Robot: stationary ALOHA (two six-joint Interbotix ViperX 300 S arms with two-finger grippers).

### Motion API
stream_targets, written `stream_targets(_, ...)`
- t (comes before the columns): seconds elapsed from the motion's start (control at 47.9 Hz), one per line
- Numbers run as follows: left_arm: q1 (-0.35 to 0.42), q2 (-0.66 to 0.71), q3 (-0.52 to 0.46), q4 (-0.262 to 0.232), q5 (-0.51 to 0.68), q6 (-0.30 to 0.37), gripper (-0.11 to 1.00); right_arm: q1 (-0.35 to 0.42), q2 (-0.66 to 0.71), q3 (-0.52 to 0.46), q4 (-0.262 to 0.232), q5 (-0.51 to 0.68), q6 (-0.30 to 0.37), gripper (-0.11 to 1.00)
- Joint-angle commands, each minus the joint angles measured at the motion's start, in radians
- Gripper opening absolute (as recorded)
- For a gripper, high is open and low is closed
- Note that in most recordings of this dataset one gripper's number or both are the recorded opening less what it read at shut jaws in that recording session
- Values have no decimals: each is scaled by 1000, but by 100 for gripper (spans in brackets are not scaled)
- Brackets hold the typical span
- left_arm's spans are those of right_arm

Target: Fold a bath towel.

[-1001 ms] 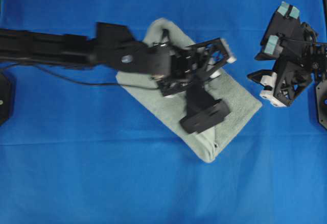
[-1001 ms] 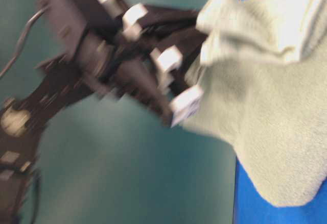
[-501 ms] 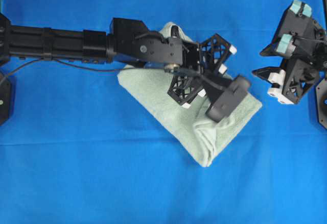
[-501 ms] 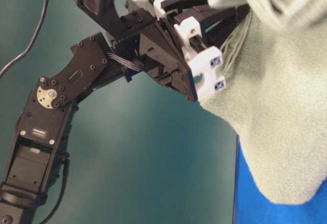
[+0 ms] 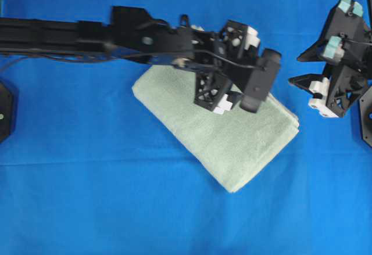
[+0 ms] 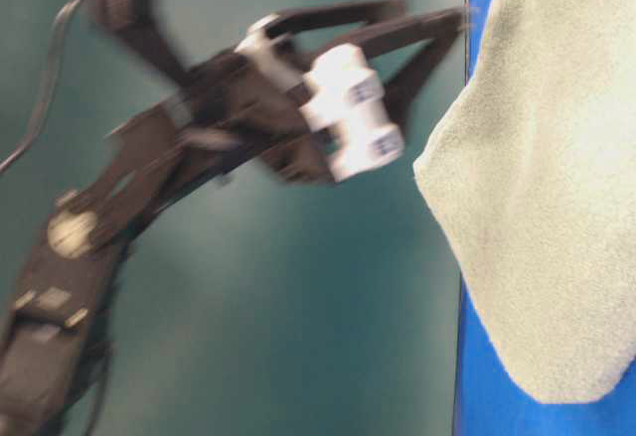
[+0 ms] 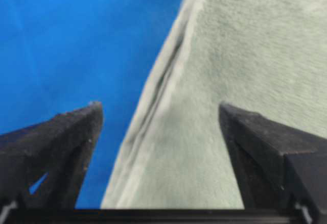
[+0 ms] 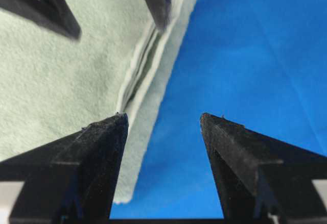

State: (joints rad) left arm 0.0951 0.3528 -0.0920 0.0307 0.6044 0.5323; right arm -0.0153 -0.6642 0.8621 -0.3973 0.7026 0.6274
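A: So where's everything sitting?

B: The bath towel [image 5: 232, 142] lies folded flat in the middle of the table [image 5: 87, 197], running diagonally from upper left down to lower right in the overhead view.

A: And the arms?

B: The left arm [image 5: 70, 34] reaches in from the left, and the left gripper [image 5: 229, 72] hangs over the towel's upper edge. Its fingers are spread apart, nothing between them. The right gripper [image 5: 328, 72] sits off to the right, beside the towel's right corner, over the table, fingers apart too.

Overhead downward, table-level blurry (perhaps sideways), wrists close
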Motion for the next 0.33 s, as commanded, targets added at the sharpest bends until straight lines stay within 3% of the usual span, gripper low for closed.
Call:
stream_targets(0.0,-11,-115,26,-3,-15,-49,86,2,-18,-28,-14,-31,-5,61)
stream_targets(0.146,-12,-264,147,-2,-86,-215,85,2,-40,-29,-41,-75,-14,61)
stream_targets(0.313,-29,-433,322,-3,-227,-270,85,2,-80,-29,-91,-121,-15,61)
